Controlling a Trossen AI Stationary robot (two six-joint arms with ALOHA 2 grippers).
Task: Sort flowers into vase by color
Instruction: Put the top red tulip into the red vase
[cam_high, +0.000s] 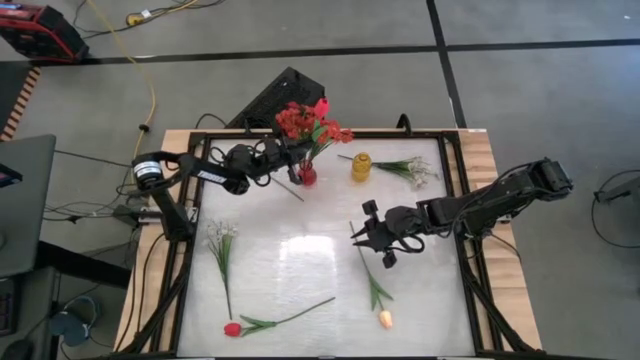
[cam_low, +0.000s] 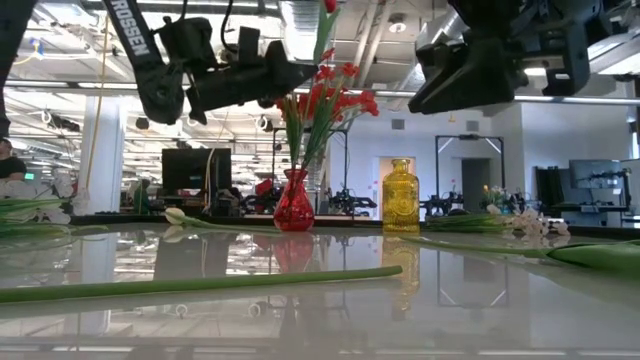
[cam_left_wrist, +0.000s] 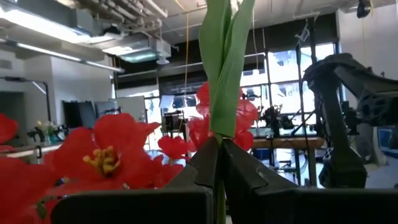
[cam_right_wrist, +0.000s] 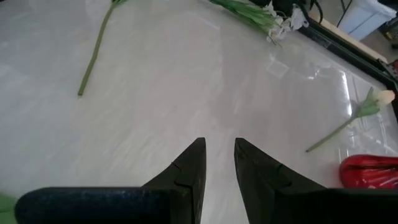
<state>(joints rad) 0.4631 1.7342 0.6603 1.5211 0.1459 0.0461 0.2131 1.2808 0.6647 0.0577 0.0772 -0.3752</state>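
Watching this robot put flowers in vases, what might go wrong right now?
The left gripper is shut on a green stem above the crowded red vase; pushing it in could tip the vase or snag the red flowers. The right gripper, open, hovers near the peach tulip and might crush its stem.

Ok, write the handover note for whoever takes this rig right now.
Left gripper: fingers shut on a green flower stem, held over the red vase.
Right gripper: open, empty, above mid-table, beside the pale tulip.
Done: several red flowers stand in the red vase.
Left: yellow vase looks empty. Still lying on the table: red tulip at the front, white sprig on the left, white sprig beside the yellow vase, and the pale tulip.
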